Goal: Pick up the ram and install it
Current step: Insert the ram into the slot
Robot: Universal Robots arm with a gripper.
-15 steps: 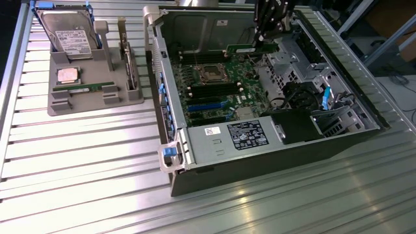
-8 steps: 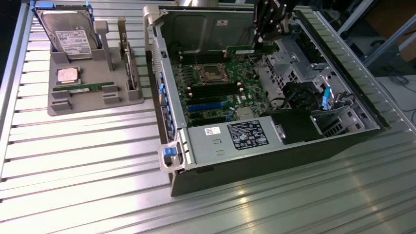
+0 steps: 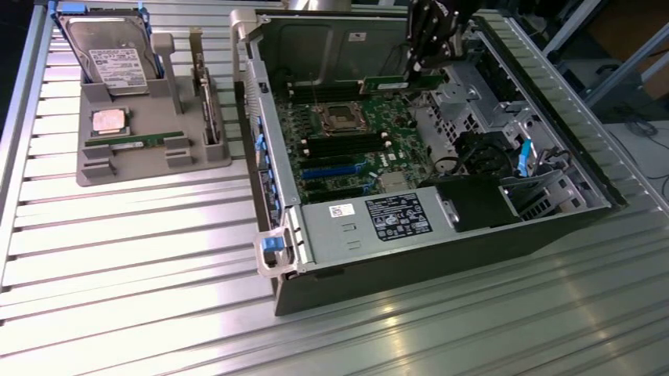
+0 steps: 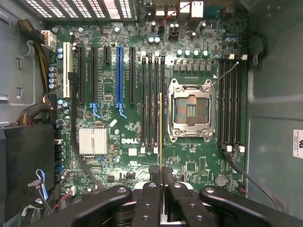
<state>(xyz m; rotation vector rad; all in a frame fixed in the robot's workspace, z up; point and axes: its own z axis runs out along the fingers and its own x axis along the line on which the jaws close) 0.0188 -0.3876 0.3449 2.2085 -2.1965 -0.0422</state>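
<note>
Gripper is clamping the ram edge-on, holding it over the motherboard's memory slots beside the empty processor socket. Pickup looks done; seating apparently not yet.

Ribbed table bears grey holder and computer case.

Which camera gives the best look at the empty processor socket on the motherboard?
The wrist view: the processor socket is seen straight on, its metal frame and contact field plain. The exterior view shows the socket smaller, at a slant.
</note>
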